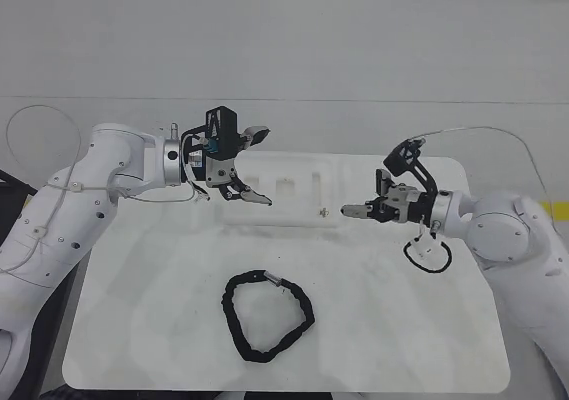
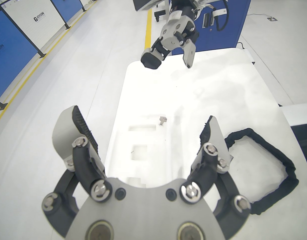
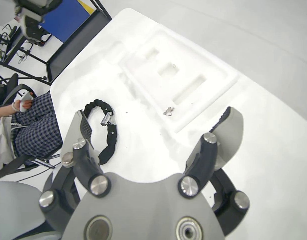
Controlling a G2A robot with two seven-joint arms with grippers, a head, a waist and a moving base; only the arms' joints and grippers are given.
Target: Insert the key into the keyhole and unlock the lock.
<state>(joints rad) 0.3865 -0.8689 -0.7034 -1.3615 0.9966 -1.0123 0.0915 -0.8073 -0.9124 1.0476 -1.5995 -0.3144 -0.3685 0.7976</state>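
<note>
A small metal key (image 1: pixel 323 211) (image 2: pixel 162 120) (image 3: pixel 169 111) lies on the near right part of a white foam tray (image 1: pixel 294 170) (image 2: pixel 123 151) (image 3: pixel 226 86). A black fabric-covered chain lock (image 1: pixel 269 315) (image 2: pixel 273 156) (image 3: pixel 107 131) lies looped on the table in front of the tray, its silver lock end (image 1: pixel 273 279) (image 3: pixel 106 119) at the loop's far side. My left gripper (image 1: pixel 252 165) (image 2: pixel 146 131) hangs open above the tray's left end. My right gripper (image 1: pixel 356 211) (image 3: pixel 156 118) is open just right of the key, above the table.
The white table (image 1: pixel 144 330) has free room on both sides of the chain. A thin black cable loop (image 1: pixel 428 257) hangs from my right wrist. The tray has several rectangular pockets (image 3: pixel 168 69).
</note>
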